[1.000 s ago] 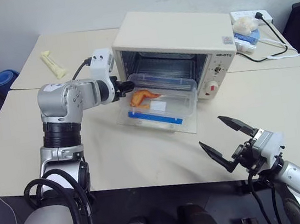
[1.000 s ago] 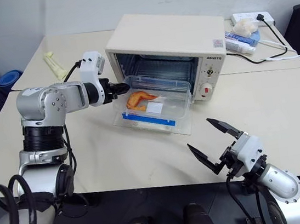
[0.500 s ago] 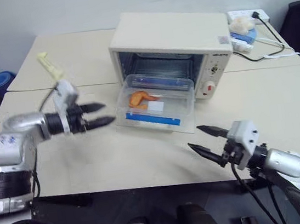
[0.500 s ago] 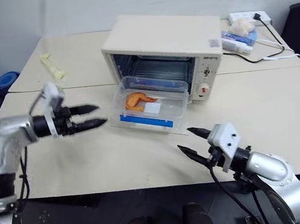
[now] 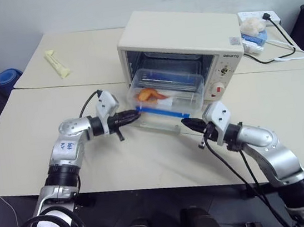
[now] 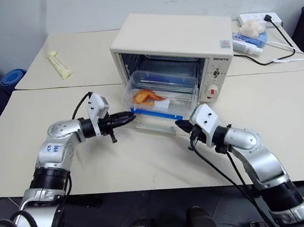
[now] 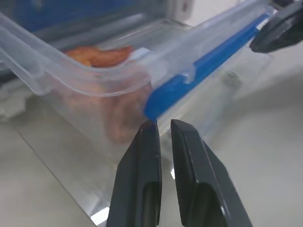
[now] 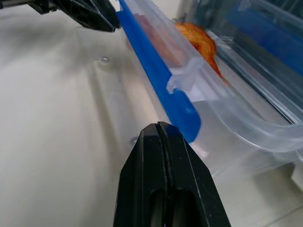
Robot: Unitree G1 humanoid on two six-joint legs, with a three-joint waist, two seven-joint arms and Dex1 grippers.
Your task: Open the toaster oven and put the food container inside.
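Observation:
The cream toaster oven [image 5: 180, 31] stands at the back of the table with its glass door [image 5: 155, 126] dropped flat. The clear food container [image 5: 168, 86] rests on that door, its back half inside the oven. Orange food [image 5: 149, 95] shows inside, and a blue clip strip [image 5: 160, 112] runs along its front. My left gripper [image 5: 134, 114] lies low and level at the container's front left corner, its fingers [image 7: 147, 142] nearly together with nothing between them. My right gripper [image 5: 187, 123] is shut and points at the front right corner, just short of the blue strip [image 8: 158, 85].
A pale yellow stick [image 5: 56, 63] lies on the far left table. A power strip [image 5: 257, 17], its black cable [image 5: 279, 55] and a white and blue bundle [image 5: 250, 29] sit at the back right behind the oven. A blue object [image 5: 6, 80] is on the floor at left.
The left gripper swung away from the oven's left side, sank and came back to the container's front left corner, closing. The right gripper came forward from the table's near edge and shut.

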